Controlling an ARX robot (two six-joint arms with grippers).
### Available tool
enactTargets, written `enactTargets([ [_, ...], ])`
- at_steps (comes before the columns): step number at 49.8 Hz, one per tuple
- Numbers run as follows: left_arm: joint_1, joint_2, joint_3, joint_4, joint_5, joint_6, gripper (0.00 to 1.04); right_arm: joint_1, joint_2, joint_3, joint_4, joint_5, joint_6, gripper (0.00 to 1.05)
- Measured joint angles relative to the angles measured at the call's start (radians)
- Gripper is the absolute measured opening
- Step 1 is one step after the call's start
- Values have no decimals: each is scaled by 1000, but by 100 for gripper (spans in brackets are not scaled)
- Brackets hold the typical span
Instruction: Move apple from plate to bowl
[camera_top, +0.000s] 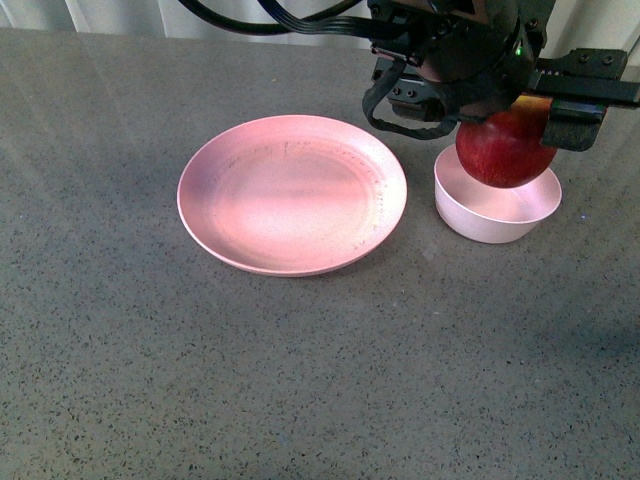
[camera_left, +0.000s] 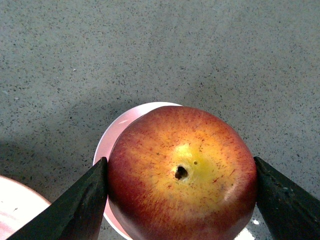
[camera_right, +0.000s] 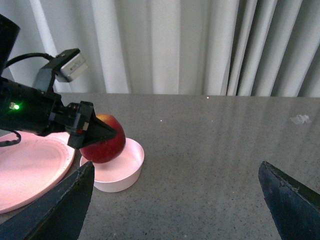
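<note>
My left gripper (camera_top: 505, 125) is shut on the dark-red apple (camera_top: 503, 148) and holds it just above the small pale pink bowl (camera_top: 497, 212). In the left wrist view the apple (camera_left: 182, 175) fills the space between the two black fingers, with the bowl's rim (camera_left: 112, 132) beneath it. The wide pink plate (camera_top: 292, 192) lies empty to the left of the bowl. The right wrist view shows the apple (camera_right: 103, 139) over the bowl (camera_right: 120, 170), the plate (camera_right: 30, 170) beside it, and my right gripper (camera_right: 180, 200) open and empty over bare table.
The grey speckled table (camera_top: 300, 380) stretches around plate and bowl. White curtains (camera_right: 200, 45) hang behind the table's far edge. A small white scrap (camera_right: 300, 119) lies on the table far from the bowl.
</note>
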Motion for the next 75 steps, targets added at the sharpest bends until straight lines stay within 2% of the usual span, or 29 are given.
enactTargets([
  [30, -5, 71, 61, -18, -10, -9, 74, 0, 0, 0, 0, 0, 0, 96],
  [37, -5, 72, 61, -18, -6, -11, 98, 0, 0, 0, 0, 0, 0, 96],
  [41, -5, 72, 61, -18, -6, -18, 95, 0, 0, 0, 0, 0, 0, 96],
  [59, 2, 31, 0, 32, -5, -47, 96, 0, 0, 0, 0, 0, 0, 96],
  [65, 35, -45, -78, 79, 2, -53, 96, 0, 0, 0, 0, 0, 0, 96],
  [75, 183, -184, -185, 112, -36, -64, 96, 0, 0, 0, 0, 0, 0, 96],
])
